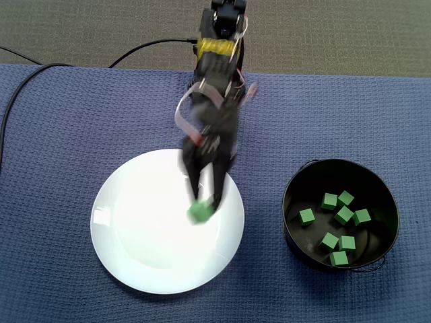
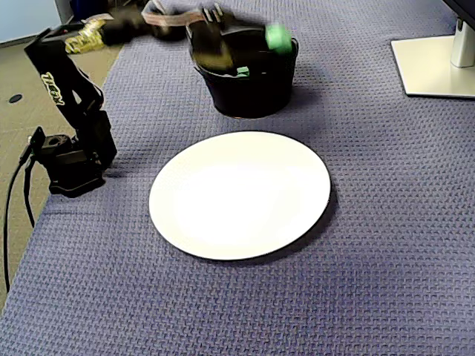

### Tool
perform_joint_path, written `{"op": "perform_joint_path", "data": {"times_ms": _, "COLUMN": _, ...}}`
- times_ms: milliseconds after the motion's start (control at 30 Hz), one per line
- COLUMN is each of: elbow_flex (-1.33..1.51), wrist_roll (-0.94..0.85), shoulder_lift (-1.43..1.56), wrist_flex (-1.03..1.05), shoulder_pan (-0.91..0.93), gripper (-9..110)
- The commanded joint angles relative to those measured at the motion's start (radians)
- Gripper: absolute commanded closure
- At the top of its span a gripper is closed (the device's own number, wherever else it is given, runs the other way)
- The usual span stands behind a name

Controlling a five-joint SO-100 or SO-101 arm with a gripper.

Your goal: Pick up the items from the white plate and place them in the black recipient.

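In both fixed views my gripper [image 1: 202, 207] [image 2: 269, 37] is shut on a small green cube [image 1: 199, 212] [image 2: 278, 38], blurred by motion. Seen from above, the cube hangs over the right part of the white plate [image 1: 141, 229]. The side view shows it lifted well clear of the plate [image 2: 237, 200], level with the rim of the black pot [image 2: 249, 95]. The plate's surface looks bare. The black pot [image 1: 293, 190] stands to the right of the plate in the view from above and holds several green cubes [image 1: 344, 215]; one of them [image 2: 243, 71] shows over the rim.
A blue woven mat [image 1: 60, 134] covers the table. The arm's base [image 2: 70, 159] stands at the left in the side view, with cables [image 1: 27, 74] leading off. A white monitor foot [image 2: 434, 63] sits at the top right.
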Motion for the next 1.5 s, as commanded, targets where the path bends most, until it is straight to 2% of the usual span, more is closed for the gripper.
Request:
{"op": "perform_joint_path", "data": {"times_ms": 0, "elbow_flex": -0.488, "wrist_roll": 0.41, "shoulder_lift": 0.017, "wrist_flex": 0.52, "shoulder_pan": -0.241, "gripper": 102}}
{"op": "perform_joint_path", "data": {"times_ms": 100, "elbow_flex": -0.71, "wrist_roll": 0.514, "shoulder_lift": -0.164, "wrist_flex": 0.689, "shoulder_pan": -0.436, "gripper": 102}}
{"op": "perform_joint_path", "data": {"times_ms": 267, "elbow_flex": -0.885, "wrist_roll": 0.477, "shoulder_lift": -0.561, "wrist_flex": 0.819, "shoulder_pan": -0.644, "gripper": 102}}
{"op": "perform_joint_path", "data": {"times_ms": 367, "elbow_flex": -0.92, "wrist_roll": 0.44, "shoulder_lift": -0.769, "wrist_flex": 0.873, "shoulder_pan": -0.706, "gripper": 102}}
{"op": "perform_joint_path", "data": {"times_ms": 533, "elbow_flex": -0.857, "wrist_roll": 0.425, "shoulder_lift": -0.96, "wrist_flex": 0.838, "shoulder_pan": -0.721, "gripper": 101}}
{"op": "perform_joint_path", "data": {"times_ms": 567, "elbow_flex": -0.845, "wrist_roll": 0.42, "shoulder_lift": -0.965, "wrist_flex": 0.836, "shoulder_pan": -0.721, "gripper": 92}}
{"op": "perform_joint_path", "data": {"times_ms": 600, "elbow_flex": -0.831, "wrist_roll": 0.414, "shoulder_lift": -0.956, "wrist_flex": 0.842, "shoulder_pan": -0.724, "gripper": 74}}
{"op": "perform_joint_path", "data": {"times_ms": 633, "elbow_flex": -0.824, "wrist_roll": 0.397, "shoulder_lift": -0.931, "wrist_flex": 0.859, "shoulder_pan": -0.727, "gripper": 63}}
{"op": "perform_joint_path", "data": {"times_ms": 667, "elbow_flex": -0.821, "wrist_roll": 0.373, "shoulder_lift": -0.896, "wrist_flex": 0.873, "shoulder_pan": -0.726, "gripper": 59}}
{"op": "perform_joint_path", "data": {"times_ms": 767, "elbow_flex": -0.801, "wrist_roll": 0.273, "shoulder_lift": -0.709, "wrist_flex": 0.897, "shoulder_pan": -0.681, "gripper": 57}}
{"op": "perform_joint_path", "data": {"times_ms": 833, "elbow_flex": -0.749, "wrist_roll": 0.086, "shoulder_lift": -0.537, "wrist_flex": 0.908, "shoulder_pan": -0.634, "gripper": 59}}
{"op": "perform_joint_path", "data": {"times_ms": 900, "elbow_flex": -0.618, "wrist_roll": -0.179, "shoulder_lift": -0.342, "wrist_flex": 0.861, "shoulder_pan": -0.561, "gripper": 67}}
{"op": "perform_joint_path", "data": {"times_ms": 1000, "elbow_flex": -0.267, "wrist_roll": -0.664, "shoulder_lift": -0.044, "wrist_flex": 0.68, "shoulder_pan": -0.439, "gripper": 84}}
{"op": "perform_joint_path", "data": {"times_ms": 1067, "elbow_flex": -0.075, "wrist_roll": -0.827, "shoulder_lift": 0.123, "wrist_flex": 0.652, "shoulder_pan": -0.357, "gripper": 86}}
{"op": "perform_joint_path", "data": {"times_ms": 1267, "elbow_flex": 0.522, "wrist_roll": -1.101, "shoulder_lift": 0.584, "wrist_flex": 0.476, "shoulder_pan": -0.126, "gripper": 95}}
{"op": "perform_joint_path", "data": {"times_ms": 1467, "elbow_flex": 0.885, "wrist_roll": -1.138, "shoulder_lift": 0.778, "wrist_flex": 0.525, "shoulder_pan": -0.06, "gripper": 99}}
